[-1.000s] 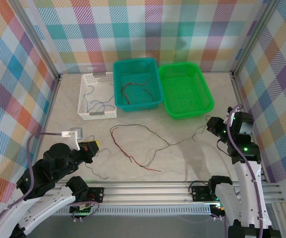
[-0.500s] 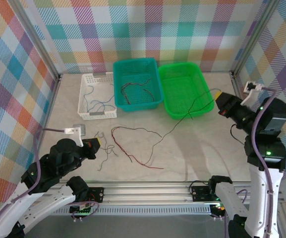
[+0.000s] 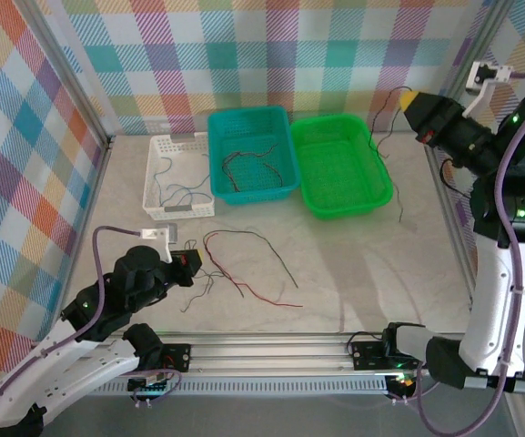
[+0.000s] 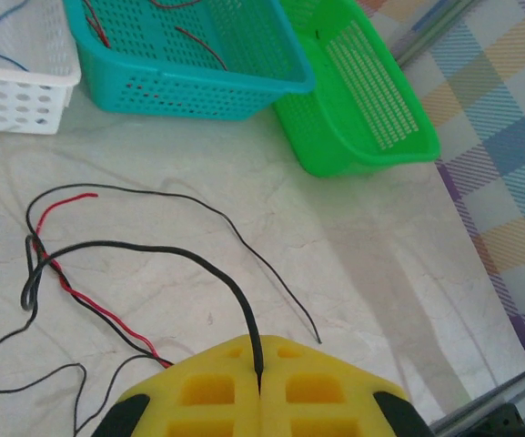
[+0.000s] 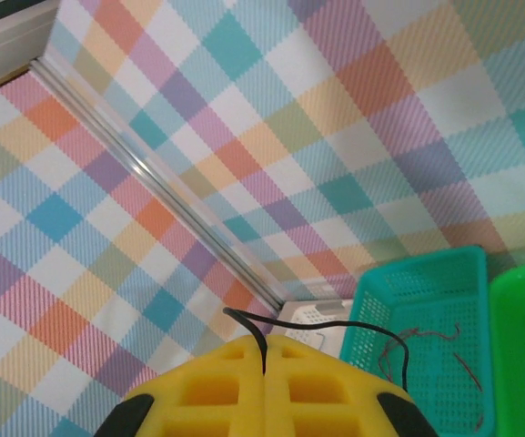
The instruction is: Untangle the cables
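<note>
**Top external view.** Thin red and black cables (image 3: 241, 289) lie in a loose tangle on the table (image 3: 362, 264), in front of the teal basket (image 3: 285, 187). More wires rest inside that basket and inside the white basket (image 3: 152, 171) beside it. The lifted black cable (image 3: 399, 214) hangs past the right rim of the green basket (image 3: 382, 193). Half a second ago it still stretched low to the tangle; it now dangles free. The right gripper (image 3: 408, 96) has risen high toward the back wall, and the left gripper (image 3: 192, 264) sits low at the tangle's left edge.

**Left wrist view.** The left gripper (image 4: 259, 378) is closed on a black cable (image 4: 153, 250), which curves away to a red cable (image 4: 94, 300).

**Right wrist view.** The right gripper (image 5: 264, 355), tilted upward, pinches the lifted black cable (image 5: 353, 325).
</note>
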You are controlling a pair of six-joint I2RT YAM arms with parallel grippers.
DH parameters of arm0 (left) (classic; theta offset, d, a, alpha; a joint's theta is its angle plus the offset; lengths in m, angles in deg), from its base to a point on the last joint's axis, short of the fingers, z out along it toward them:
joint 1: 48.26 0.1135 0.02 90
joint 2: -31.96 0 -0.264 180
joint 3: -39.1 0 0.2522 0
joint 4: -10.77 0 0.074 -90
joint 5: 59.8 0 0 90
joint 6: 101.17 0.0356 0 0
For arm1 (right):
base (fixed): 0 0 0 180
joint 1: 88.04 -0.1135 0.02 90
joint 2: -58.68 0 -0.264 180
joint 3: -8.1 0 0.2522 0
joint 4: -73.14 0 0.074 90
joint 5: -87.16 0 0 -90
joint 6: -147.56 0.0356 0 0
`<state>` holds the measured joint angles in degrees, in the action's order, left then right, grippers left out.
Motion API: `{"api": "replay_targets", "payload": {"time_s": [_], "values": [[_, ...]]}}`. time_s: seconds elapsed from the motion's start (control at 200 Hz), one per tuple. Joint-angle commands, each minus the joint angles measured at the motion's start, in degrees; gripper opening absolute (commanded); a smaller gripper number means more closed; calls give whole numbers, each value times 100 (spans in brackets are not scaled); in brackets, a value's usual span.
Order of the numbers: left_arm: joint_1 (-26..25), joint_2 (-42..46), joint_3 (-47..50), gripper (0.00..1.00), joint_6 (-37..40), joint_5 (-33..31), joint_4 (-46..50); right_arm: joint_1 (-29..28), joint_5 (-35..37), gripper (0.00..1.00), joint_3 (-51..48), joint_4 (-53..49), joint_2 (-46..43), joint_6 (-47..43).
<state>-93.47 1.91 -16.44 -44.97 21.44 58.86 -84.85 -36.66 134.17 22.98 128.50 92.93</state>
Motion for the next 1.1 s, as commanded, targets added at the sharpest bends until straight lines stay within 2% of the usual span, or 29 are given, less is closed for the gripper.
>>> {"api": "replay_targets", "payload": {"time_s": [0.0,0.33,1.095], "values": [[36,-94,121,0,-115,278,-422,-114,-248,0,504,-63,322,-148],[37,-292,163,0,-135,508,-661,-225,180,0,2099,-237,1575,-621],[39,-472,258,0,-92,559,-804,-415,333,0,2874,-358,2882,-1059]]}}
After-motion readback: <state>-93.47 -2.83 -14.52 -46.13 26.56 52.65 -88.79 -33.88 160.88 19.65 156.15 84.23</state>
